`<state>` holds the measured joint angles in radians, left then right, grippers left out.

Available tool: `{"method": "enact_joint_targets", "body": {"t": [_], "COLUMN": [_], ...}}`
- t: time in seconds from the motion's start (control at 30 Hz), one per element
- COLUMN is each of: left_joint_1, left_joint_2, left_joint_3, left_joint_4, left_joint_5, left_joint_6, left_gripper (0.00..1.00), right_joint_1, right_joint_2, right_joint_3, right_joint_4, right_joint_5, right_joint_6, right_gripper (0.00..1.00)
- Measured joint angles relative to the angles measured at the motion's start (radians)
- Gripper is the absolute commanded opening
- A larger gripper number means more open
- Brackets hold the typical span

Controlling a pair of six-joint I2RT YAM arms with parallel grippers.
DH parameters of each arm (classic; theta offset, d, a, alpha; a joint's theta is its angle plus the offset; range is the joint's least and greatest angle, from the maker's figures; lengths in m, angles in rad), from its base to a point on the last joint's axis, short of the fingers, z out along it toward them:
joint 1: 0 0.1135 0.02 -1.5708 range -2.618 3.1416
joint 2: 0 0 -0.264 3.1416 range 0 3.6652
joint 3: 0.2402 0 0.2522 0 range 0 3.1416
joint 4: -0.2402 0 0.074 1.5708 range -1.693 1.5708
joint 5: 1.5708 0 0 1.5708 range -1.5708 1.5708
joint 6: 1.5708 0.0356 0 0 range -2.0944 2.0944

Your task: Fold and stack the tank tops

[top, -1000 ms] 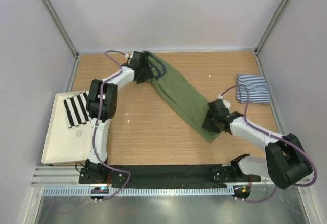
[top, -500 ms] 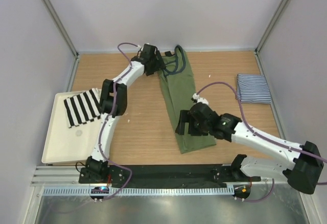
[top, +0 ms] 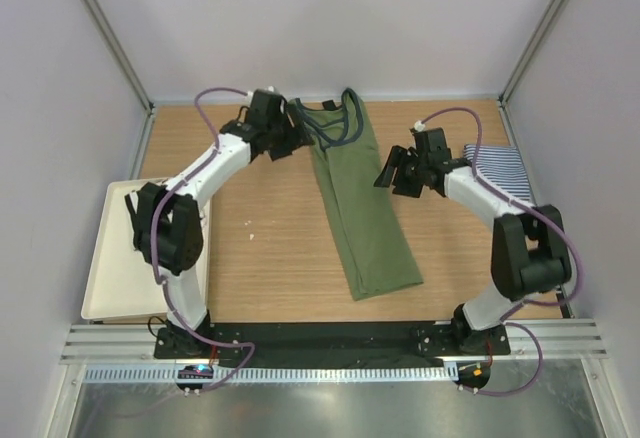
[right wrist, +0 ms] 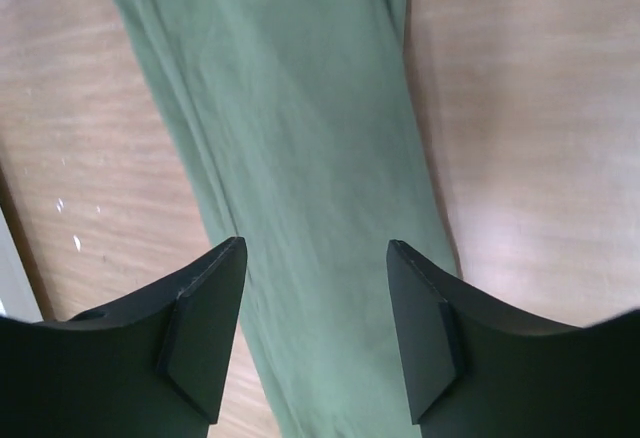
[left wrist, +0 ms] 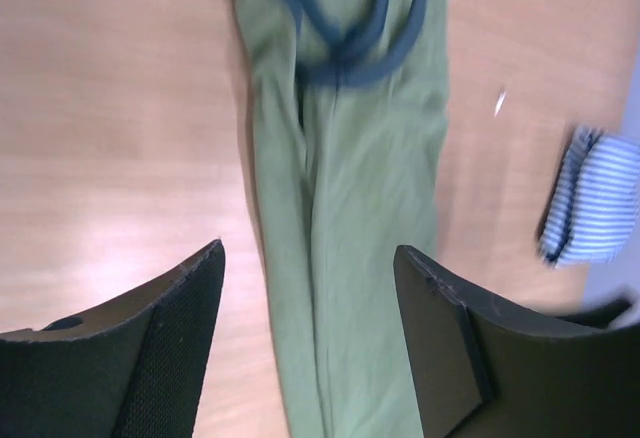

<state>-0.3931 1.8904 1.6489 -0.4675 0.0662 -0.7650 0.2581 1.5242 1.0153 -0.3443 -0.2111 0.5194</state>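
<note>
The left gripper (top: 300, 139) hangs with its jaws apart and nothing between them, just to the left of the strap end of the olive green tank top (top: 365, 223). That top lies flat on the wooden table (top: 270, 248) as a long, narrow folded strip. In the left wrist view the two black fingers (left wrist: 165, 348) frame the cloth from above: the green strip runs down between them, apart from both pads, and its looped navy straps (left wrist: 340, 53) lie ahead of the fingertips. A lengthwise crease runs down the middle of the strip. Off to this gripper's right, beyond the green cloth and a small white fleck (left wrist: 498, 103) on the wood, sits the folded striped tank top (left wrist: 595, 203), blurred at the edge of the view. The right gripper (top: 386, 176) is also spread wide and empty, held just off the right edge of the green strip about halfway along it. Its fingertips point toward the cloth. In the right wrist view its fingers (right wrist: 205, 333) straddle the smooth green fabric beneath them without touching it, with bare wood showing on either side. The striped top lies behind this gripper, partly covered by the right arm and its purple cable. The hem end of the green top lies away from both grippers, toward the arm bases. A white tray (top: 100, 288) sits well to the left gripper's near left side, by the left arm's elbow.
</note>
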Motion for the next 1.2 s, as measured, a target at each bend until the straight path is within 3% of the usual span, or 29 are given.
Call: {"method": "enact_joint_targets", "body": {"t": [0.17, 0.33, 0.6, 0.73, 0.93, 1.1, 1.2], "left_joint_1": [-0.067, -0.064, -0.049, -0.04, -0.003, 0.04, 0.061], "left_joint_2": [0.008, 0.134, 0.278, 0.353, 0.518, 0.658, 0.711], "left_joint_3": [-0.248, -0.255, -0.047, 0.021, 0.231, 0.445, 0.537], "left_joint_4": [0.105, 0.131, 0.193, 0.227, 0.257, 0.248, 0.236], "left_joint_5": [0.049, 0.063, 0.075, 0.077, 0.119, 0.147, 0.167], "left_joint_6": [-0.064, -0.101, -0.146, -0.172, -0.231, -0.245, -0.239], "left_gripper": [0.63, 0.62, 0.59, 0.52, 0.41, 0.42, 0.53], "right_joint_1": [-0.082, -0.122, -0.13, -0.131, -0.127, -0.069, -0.002], "right_joint_2": [0.239, 0.351, 0.47, 0.517, 0.558, 0.532, 0.48], "right_joint_3": [0.131, 0.214, 0.266, 0.307, 0.337, 0.273, 0.18], "right_joint_4": [0.09, 0.104, 0.141, 0.173, 0.22, 0.299, 0.372], "right_joint_5": [-0.102, -0.127, -0.177, -0.204, -0.233, -0.19, -0.151], "right_joint_6": [0.004, 0.005, 0.018, 0.04, 0.09, 0.164, 0.219], "right_gripper": [0.64, 0.69, 0.62, 0.54, 0.51, 0.57, 0.57]}}
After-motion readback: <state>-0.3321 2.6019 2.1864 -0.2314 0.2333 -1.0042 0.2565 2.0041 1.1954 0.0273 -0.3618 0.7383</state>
